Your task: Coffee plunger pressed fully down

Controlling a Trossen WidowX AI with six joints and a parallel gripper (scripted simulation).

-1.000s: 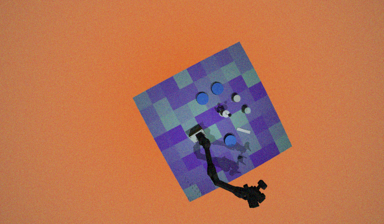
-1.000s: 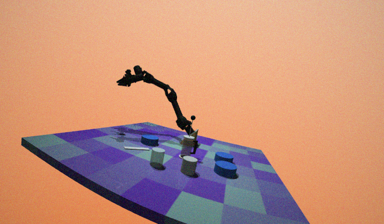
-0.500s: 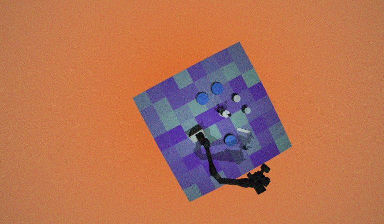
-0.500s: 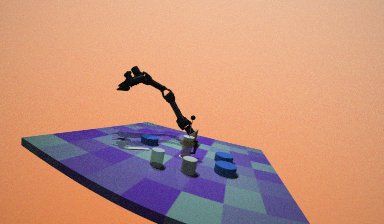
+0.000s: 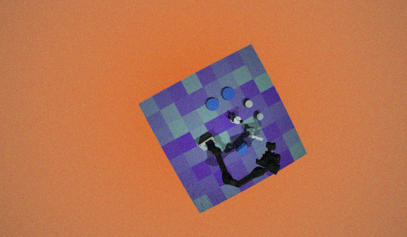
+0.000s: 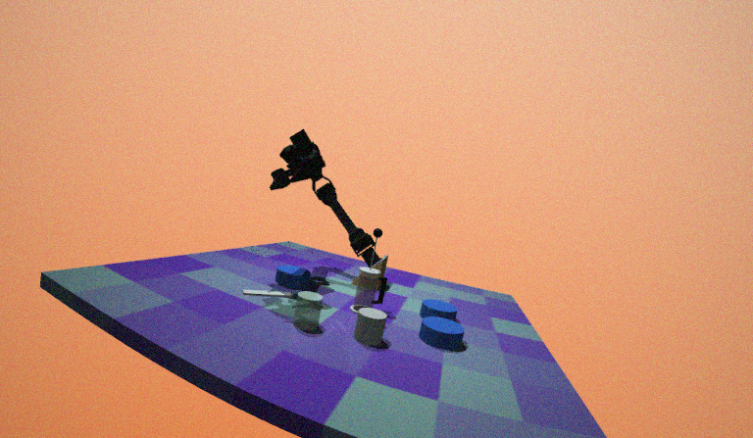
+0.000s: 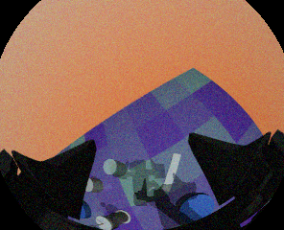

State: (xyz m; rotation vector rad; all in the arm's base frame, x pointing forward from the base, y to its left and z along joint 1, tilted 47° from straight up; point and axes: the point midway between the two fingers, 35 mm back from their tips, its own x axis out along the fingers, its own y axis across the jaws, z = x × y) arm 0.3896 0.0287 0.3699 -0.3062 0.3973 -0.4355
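The coffee press (image 5: pixel 237 119) (image 6: pixel 367 281) stands upright near the middle of the checkered table (image 5: pixel 168 114) (image 6: pixel 166 322). Its thin plunger rod, with a black knob (image 5: pixel 240 121) (image 6: pixel 377 232), sticks up high. In the wrist view the press (image 7: pixel 106 220) is small and far below. My gripper (image 5: pixel 271 147) (image 6: pixel 276 182) (image 7: pixel 142 142) is open and empty. It hangs high above the table, well off to the side of the press, touching nothing.
Two pale cylinders (image 5: pixel 248 103) (image 5: pixel 259 116) (image 6: pixel 370 325) (image 6: pixel 308 307) stand beside the press. Three blue discs (image 5: pixel 212 104) (image 5: pixel 228 93) (image 5: pixel 241 148) lie around it. A white stick (image 5: pixel 257 137) (image 6: pixel 266 292) lies flat. The arm's base (image 5: pixel 205 141) stands close to the press.
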